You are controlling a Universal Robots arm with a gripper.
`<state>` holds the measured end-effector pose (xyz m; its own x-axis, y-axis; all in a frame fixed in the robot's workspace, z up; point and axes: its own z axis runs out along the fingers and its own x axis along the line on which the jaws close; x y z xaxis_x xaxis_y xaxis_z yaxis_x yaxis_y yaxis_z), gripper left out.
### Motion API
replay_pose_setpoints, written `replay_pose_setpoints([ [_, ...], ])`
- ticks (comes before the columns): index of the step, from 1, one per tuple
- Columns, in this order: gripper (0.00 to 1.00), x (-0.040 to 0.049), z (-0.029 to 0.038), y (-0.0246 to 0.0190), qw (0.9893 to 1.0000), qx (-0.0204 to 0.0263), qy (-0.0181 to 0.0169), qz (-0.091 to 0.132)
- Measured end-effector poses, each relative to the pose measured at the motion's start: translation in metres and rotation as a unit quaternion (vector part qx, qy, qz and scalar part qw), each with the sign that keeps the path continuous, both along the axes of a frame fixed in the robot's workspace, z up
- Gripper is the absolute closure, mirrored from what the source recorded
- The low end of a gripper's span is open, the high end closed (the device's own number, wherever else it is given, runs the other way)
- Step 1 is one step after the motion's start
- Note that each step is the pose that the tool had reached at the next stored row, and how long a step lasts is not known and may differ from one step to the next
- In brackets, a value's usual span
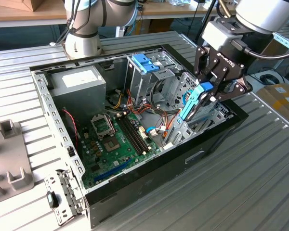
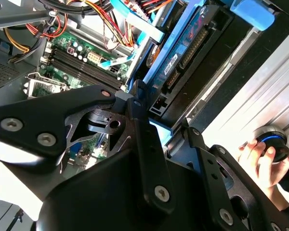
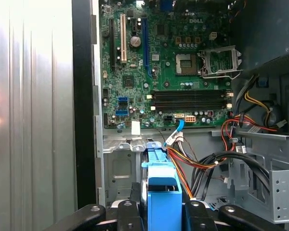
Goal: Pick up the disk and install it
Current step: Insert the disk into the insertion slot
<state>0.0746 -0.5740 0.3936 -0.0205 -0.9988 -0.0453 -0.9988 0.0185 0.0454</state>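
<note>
At the exterior view's right edge of the open black desktop computer case, the black two-finger gripper is clamped on the disk, a flat dark-grey hard drive framed by a long light-blue plastic carrier rail. The fingers press on the carrier's upper end from both sides. The disk hangs directly below the gripper, long axis running steeply down and toward the exterior view's left, tilted, not flat. Its lower end sits at the silver metal drive bay along the case's right wall; whether it has entered the slot or just rests at its mouth I can't tell.

In the first wrist view the blue carrier end sits between the black fingers, pointing toward the green motherboard. In the second wrist view the drive's dark connector edge lies alongside the case wall. A person's hand rests on a round control outside the case.
</note>
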Motion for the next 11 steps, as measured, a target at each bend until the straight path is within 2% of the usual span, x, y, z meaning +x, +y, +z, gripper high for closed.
replay_pose_setpoints([
  [11, 0.63, 0.0000, -0.0064, 0.0000, 1.0000, 0.0000, 0.0000, 0.000],
])
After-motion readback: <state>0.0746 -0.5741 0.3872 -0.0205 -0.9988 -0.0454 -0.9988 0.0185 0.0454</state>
